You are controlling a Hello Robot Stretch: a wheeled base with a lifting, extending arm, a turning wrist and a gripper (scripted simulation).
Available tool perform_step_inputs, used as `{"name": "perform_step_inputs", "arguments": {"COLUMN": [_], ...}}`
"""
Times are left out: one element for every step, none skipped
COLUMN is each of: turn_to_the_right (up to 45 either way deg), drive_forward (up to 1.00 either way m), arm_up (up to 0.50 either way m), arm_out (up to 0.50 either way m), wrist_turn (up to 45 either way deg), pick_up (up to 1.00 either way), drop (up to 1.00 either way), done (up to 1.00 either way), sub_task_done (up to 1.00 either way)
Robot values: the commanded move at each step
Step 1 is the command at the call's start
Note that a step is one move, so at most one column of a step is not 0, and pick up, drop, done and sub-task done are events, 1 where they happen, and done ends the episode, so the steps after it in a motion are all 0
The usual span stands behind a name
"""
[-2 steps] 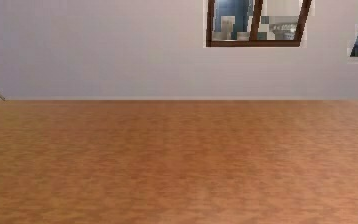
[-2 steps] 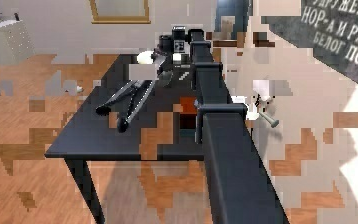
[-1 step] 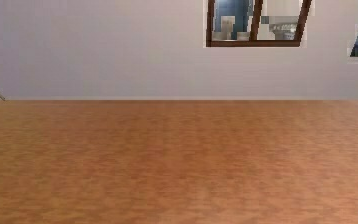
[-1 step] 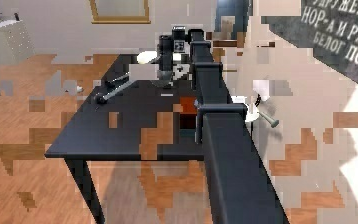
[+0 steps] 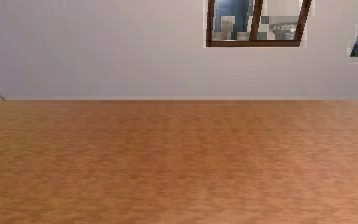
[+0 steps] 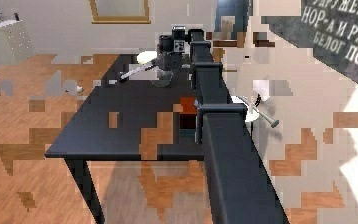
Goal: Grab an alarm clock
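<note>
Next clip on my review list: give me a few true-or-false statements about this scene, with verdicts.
1. The floor in the forward view is wooden. True.
2. The window sits at the forward view's upper left. False: it sits at the upper right.
3. In the arm side view, the arm rises beside a dark table. True.
4. The gripper shows against bare floor. False: it shows against the tabletop.

Can't tell about any load in the tool (image 6: 130, 68); reddish blob (image 6: 187, 105) on table (image 6: 97, 125) half hidden behind arm (image 6: 232, 150); window (image 5: 257, 22) cropped up top.
</note>
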Motion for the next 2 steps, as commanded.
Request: {"name": "perform_step_inputs", "arguments": {"turn_to_the_right": [0.0,0.0], "drive_forward": [0.0,0.0], "arm_up": [0.0,0.0], "arm_out": [0.0,0.0], "wrist_turn": [45.0,9.0], "pick_up": [0.0,0.0], "drop": [0.0,0.0], "done": [0.0,0.0], "sub_task_done": [0.0,0.0]}}
